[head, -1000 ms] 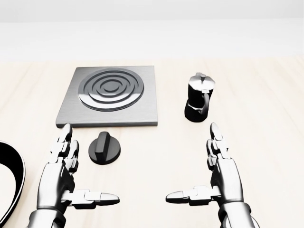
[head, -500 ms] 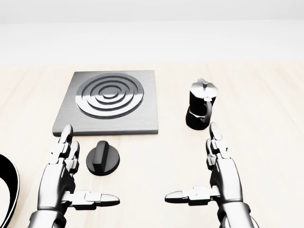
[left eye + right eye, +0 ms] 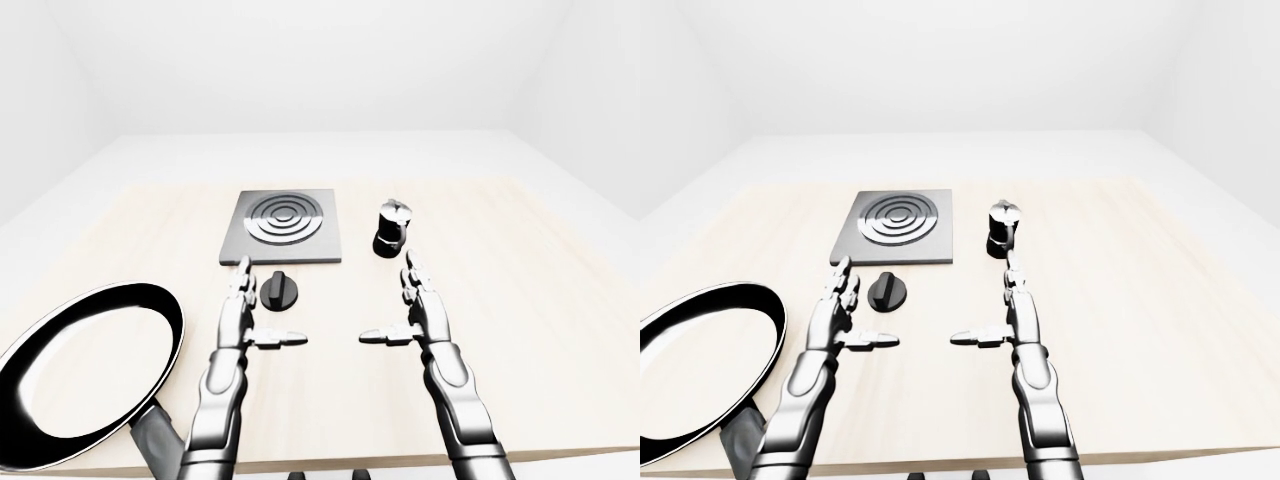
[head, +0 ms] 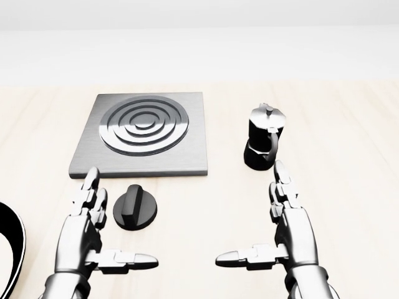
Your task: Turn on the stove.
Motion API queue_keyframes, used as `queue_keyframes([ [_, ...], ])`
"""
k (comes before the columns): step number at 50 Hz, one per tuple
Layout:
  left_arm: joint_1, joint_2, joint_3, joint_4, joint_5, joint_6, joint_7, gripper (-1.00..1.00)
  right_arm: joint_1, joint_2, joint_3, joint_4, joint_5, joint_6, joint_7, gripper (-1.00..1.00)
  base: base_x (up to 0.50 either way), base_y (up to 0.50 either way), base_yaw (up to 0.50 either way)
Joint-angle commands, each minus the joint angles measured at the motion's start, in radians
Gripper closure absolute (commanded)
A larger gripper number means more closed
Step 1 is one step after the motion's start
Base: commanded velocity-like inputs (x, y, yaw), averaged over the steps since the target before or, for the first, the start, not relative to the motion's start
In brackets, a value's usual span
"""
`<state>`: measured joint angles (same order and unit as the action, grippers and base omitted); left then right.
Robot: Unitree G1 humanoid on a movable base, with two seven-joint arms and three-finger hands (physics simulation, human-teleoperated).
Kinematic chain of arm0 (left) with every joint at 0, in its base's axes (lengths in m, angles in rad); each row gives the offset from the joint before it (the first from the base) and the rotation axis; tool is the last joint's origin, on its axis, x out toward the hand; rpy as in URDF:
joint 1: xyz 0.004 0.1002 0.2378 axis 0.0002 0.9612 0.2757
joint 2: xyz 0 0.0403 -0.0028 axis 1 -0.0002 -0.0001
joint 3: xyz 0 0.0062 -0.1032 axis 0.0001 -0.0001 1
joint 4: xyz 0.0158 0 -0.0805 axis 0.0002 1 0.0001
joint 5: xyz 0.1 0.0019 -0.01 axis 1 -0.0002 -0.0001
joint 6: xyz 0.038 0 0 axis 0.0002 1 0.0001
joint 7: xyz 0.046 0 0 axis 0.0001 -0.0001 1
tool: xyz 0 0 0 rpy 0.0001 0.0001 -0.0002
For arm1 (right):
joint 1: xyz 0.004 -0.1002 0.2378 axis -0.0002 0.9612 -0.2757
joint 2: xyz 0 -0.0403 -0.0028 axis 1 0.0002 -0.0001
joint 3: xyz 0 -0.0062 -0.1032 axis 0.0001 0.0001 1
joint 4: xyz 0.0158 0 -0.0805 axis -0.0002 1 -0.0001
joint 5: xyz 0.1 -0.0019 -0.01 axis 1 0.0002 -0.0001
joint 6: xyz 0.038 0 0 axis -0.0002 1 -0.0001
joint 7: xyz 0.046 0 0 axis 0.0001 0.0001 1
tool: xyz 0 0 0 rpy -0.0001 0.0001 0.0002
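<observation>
A large black frying pan with a pale rim (image 3: 90, 370) is lying at the far left of the left-eye view on the light wooden tabletop (image 4: 349, 187). The silver five-fingered left hand (image 4: 87, 233) is hovering open, fingers extended and thumb pointing inward, gripping nothing. Just right of its fingertips, the round black stove knob with a raised bar grip (image 4: 136, 207) is sitting flat on the wood, untouched, directly below the square grey metal stove plate with concentric ring burner (image 4: 143, 134). The burner rings are showing dark grey, no glow. The small black moka pot with silver lid (image 4: 263, 144) is standing upright, right of the plate. The silver right hand (image 4: 288, 230) is hovering open, empty.
</observation>
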<state>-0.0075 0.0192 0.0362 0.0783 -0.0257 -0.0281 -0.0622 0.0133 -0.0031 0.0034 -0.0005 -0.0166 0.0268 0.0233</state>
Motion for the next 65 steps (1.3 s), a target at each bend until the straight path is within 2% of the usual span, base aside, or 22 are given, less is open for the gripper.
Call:
queue_keyframes([
  [1,-0.042,0.003,0.002,0.070,-0.001,-0.014,0.004,-1.00,0.003,0.000,0.002,-0.009,0.001,0.006,0.003,-1.00,0.00,0.00,0.00],
  [5,-0.058,0.005,0.002,0.090,0.001,-0.016,0.006,-1.00,0.003,0.000,0.001,-0.006,0.001,0.004,0.004,-1.00,0.00,0.00,0.00],
  [10,-0.075,0.010,0.004,0.135,0.009,-0.033,0.004,-1.00,0.002,0.000,0.002,-0.011,0.001,0.009,0.004,-1.00,0.00,0.00,0.00],
  [16,-0.091,0.009,0.002,0.193,0.014,-0.058,0.005,-1.00,-0.002,0.000,0.000,0.009,0.002,-0.005,0.005,-1.00,0.00,0.00,0.00],
  [22,-0.105,0.008,-0.002,0.241,0.023,-0.059,0.009,-1.00,0.000,0.000,0.002,-0.002,0.002,0.002,0.005,-1.00,0.00,0.00,0.00],
  [38,-0.105,0.004,-0.009,0.285,0.029,-0.059,0.010,-1.00,0.002,0.001,0.003,0.011,0.003,-0.007,0.007,-1.00,0.00,0.00,0.00],
  [41,-0.101,0.002,-0.012,0.282,0.030,-0.059,0.010,-1.00,0.003,0.001,0.004,-0.001,0.003,0.002,0.007,-1.00,0.00,0.00,0.00],
  [56,-0.105,0.000,-0.016,0.312,0.034,-0.059,0.007,-1.00,0.002,0.001,0.004,0.014,0.003,-0.010,0.008,-1.00,0.00,0.00,0.00],
  [59,-0.105,-0.001,-0.019,0.309,0.036,-0.059,0.005,-1.00,0.003,0.001,0.004,0.004,0.004,-0.002,0.009,-1.00,0.00,0.00,0.00],
  [65,-0.084,-0.012,-0.034,0.293,0.043,-0.059,0.001,-1.00,0.005,0.001,0.004,0.014,0.003,-0.013,0.009,-1.00,0.00,0.00,0.00],
])
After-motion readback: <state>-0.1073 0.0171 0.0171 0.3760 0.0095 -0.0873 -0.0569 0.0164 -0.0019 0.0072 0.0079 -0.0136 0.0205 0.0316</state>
